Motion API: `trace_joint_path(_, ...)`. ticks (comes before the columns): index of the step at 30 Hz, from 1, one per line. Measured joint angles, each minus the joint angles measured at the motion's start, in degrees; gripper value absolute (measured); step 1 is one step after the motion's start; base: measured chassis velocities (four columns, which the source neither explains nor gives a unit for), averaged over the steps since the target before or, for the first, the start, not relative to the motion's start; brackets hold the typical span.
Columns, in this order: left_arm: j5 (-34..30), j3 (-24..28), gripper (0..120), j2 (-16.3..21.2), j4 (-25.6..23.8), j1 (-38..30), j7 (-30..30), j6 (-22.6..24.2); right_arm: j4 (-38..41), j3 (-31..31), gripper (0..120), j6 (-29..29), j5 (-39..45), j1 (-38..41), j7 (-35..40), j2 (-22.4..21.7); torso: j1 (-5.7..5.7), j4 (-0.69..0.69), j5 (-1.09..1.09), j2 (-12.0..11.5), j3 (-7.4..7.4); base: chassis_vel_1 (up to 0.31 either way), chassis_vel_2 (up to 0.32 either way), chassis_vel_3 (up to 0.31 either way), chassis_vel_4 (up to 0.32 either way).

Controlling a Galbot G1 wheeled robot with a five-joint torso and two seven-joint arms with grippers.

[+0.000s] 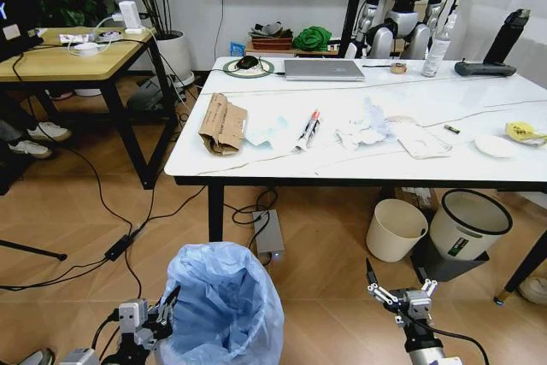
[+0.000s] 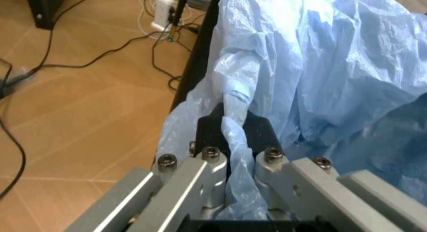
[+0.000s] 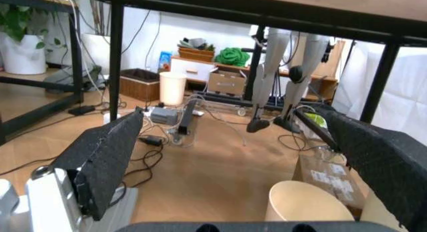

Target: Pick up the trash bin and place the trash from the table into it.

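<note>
Already the small trash bin point(image 1: 224, 309) lined with crinkly light-blue plastic is pinched at its rim by the left gripper point(image 2: 230, 142), jaws pressed on the bag, low before the white marble-look counter point(image 1: 359, 168). The right gripper point(image 1: 402, 298) is held spread, idle. Cardboard and tissue trash point(image 1: 224, 124) is yet uncollected on it.

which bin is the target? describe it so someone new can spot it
Start at the white marble-look table, then look at the floor in front of it, between the two grippers. The trash bin stands by the left gripper, which pinches its liner. Its crinkly light-blue bag separates it from the cream bucket and the black-rimmed white bin under the table.
</note>
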Motion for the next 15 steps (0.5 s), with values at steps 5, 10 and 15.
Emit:
trace_joint_path(5,-0.1,-2.5,0,1.3,0.9,-1.2,3.8,-0.2,0.1,0.4,100,-0.1,0.3,0.0,0.0,0.0,0.52,0.0,-0.01,1.3,0.78,0.0,0.0,0.0,0.0)
trace_joint_path(10,-1.8,-3.8,0,2.9,1.7,-2.4,6.0,-0.3,0.1,0.4,100,-0.1,0.4,0.0,0.1,0.0,0.88,0.0,0.0,2.3,1.38,0.0,0.0,0.0,0.0)
trace_joint_path(15,-3.2,-4.3,0,4.2,2.8,-3.7,6.9,-0.3,0.1,0.4,100,0.2,0.4,-0.2,0.1,0.0,1.42,-0.01,-0.01,3.5,2.11,0.0,0.0,0.0,0.0)
